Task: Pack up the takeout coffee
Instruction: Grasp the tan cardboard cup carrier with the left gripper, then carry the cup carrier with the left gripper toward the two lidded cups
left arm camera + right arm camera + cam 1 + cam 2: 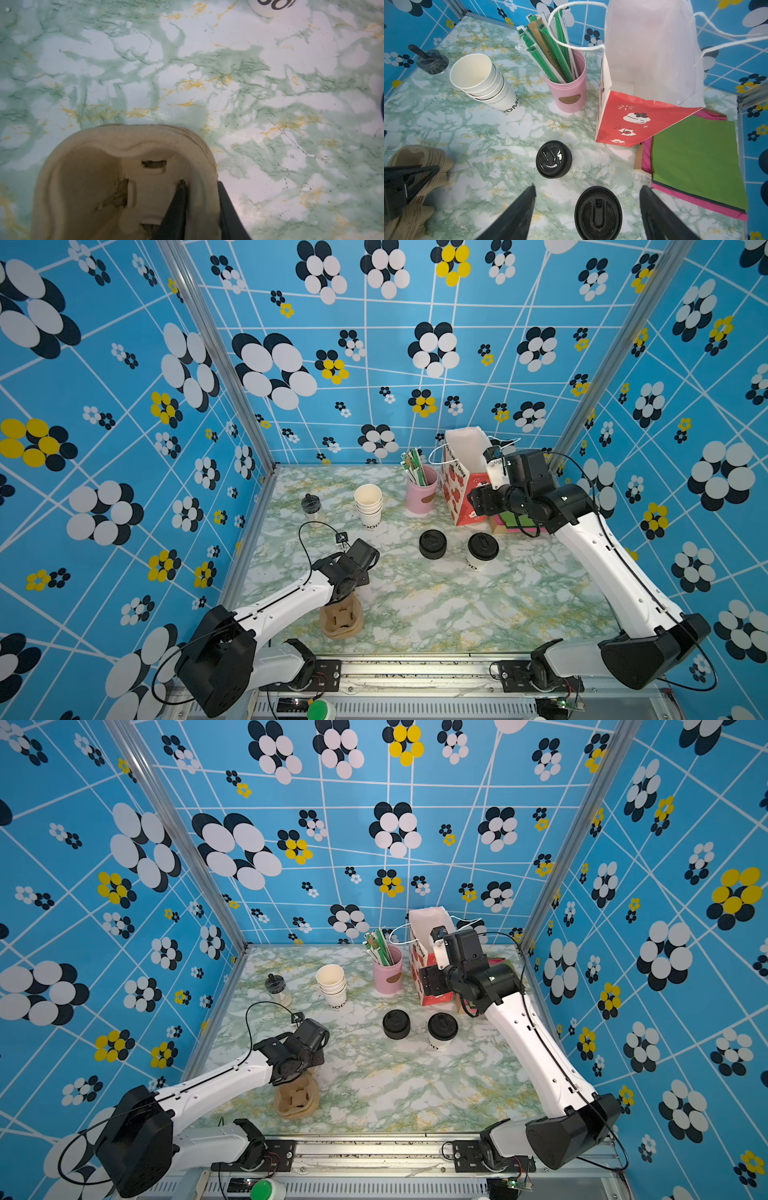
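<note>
The takeout coffee (482, 551) stands upright right of the middle of the surface (457, 614), a glossy sheet printed as green-veined marble with yellow flecks. It is a small, tapered white paper cup with dark lettering low on its side, capped by a round black plastic lid with a raised, ridged rim. Just left of it, not touching, sits a squat pile of lids (432, 544) in the same shiny black.

The right tool (588, 188) hangs above the coffee with its pointed black fingers (519, 212) spread wide, and the lid shows between them in the right wrist view.

The left tool (200, 185) is at the near left. Its jaws are drawn narrow and pinch the wall of a stack of pulp carriers (104, 176), which are tan, fibrous moulded cardboard with rounded lobes and slotted cut-outs. One finger is inside the well and the other outside.

Along the far side stand nested cups (368, 504) without lids, a smooth pink holder (422, 493) of paper-wrapped sticks, and a red-and-white paper bag (461, 481) with string handles, its mouth open.
</note>
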{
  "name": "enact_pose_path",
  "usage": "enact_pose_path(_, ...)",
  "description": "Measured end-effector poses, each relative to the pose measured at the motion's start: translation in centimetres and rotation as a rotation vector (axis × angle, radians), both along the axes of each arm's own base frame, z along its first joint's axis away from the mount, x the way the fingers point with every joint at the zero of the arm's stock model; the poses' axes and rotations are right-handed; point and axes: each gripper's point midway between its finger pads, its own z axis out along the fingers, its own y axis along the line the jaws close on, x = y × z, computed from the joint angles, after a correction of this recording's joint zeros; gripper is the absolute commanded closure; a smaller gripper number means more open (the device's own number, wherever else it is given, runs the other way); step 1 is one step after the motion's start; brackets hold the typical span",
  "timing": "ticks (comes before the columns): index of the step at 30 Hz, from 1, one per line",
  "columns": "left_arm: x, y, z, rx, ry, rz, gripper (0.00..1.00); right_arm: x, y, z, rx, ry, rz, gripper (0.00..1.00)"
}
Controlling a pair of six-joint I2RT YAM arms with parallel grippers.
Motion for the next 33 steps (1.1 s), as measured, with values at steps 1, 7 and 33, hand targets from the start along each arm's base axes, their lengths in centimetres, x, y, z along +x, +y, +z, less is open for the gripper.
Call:
enact_pose_path(1,-0.1,-0.7,0.2,-0.009,-0.001,-0.012,0.93,0.0,0.0,0.0,-0.001,0.001,0.001,0.19)
enact_pose_path(7,-0.7,-6.4,1.9,-0.091,-0.024,-0.083,0.93,-0.4,-0.2,-0.5,-0.005,0.01,0.001,0.17)
enact_pose_path(33,0.1,-25.1,2.6,-0.258,0.017,-0.192,0.99,-0.9,-3.6,-1.7,-0.038,0.039,-0.082,0.12)
